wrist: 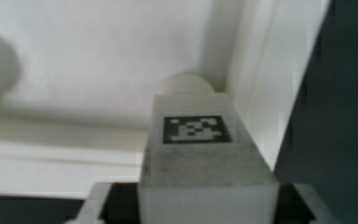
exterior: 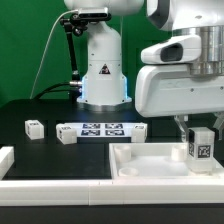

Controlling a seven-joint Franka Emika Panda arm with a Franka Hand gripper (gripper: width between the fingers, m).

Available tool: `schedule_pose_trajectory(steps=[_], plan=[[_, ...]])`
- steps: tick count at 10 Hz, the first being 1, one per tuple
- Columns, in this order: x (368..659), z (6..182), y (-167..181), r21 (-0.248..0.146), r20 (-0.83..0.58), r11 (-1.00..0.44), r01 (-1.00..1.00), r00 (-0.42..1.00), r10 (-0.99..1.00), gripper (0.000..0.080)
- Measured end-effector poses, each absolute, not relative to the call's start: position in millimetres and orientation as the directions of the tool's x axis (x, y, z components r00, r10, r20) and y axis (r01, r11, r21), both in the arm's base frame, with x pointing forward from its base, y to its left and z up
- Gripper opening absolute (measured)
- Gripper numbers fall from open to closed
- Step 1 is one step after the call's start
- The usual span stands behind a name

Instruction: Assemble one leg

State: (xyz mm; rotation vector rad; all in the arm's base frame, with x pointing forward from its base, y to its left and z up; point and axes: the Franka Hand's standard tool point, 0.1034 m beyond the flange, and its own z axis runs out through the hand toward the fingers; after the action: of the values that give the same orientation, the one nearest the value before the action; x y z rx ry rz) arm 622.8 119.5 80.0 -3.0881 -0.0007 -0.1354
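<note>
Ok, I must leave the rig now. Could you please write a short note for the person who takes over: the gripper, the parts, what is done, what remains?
Gripper: shut on the leg, which is upright with its tag facing the exterior camera.
Place: the leg is at the exterior view's right end of the large white tray-like piece. Whether they touch cannot be told.
Done: leg picked up and brought to that piece.
Left: probably seat the leg, then release.
Other: a small white block and a second block lie to the exterior view's left of the marker board.
</note>
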Motion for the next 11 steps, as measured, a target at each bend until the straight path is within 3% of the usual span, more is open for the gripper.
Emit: schedule_pose_trajectory(steps=[2, 4, 7, 10, 11], plan=[[623.0, 78.7, 116.2, -0.098, 0.064, -0.953, -0.286, 0.954, -0.293, 0.0294], [623.9, 78.5, 114.8, -0.114, 0.049, -0.882, -0.456, 0.885, -0.464, 0.0294], [620.3, 78.4, 114.8, -0.139, 0.005, -0.609, -0.781, 0.614, -0.789, 0.0294], [620.4, 78.1, 114.3, -0.132, -0.027, -0.442, -0.887, 0.449, -0.893, 0.0294], [620.4, 78.1, 114.6, -0.133, -0.025, -0.456, -0.88, 0.463, -0.886, 0.0294]])
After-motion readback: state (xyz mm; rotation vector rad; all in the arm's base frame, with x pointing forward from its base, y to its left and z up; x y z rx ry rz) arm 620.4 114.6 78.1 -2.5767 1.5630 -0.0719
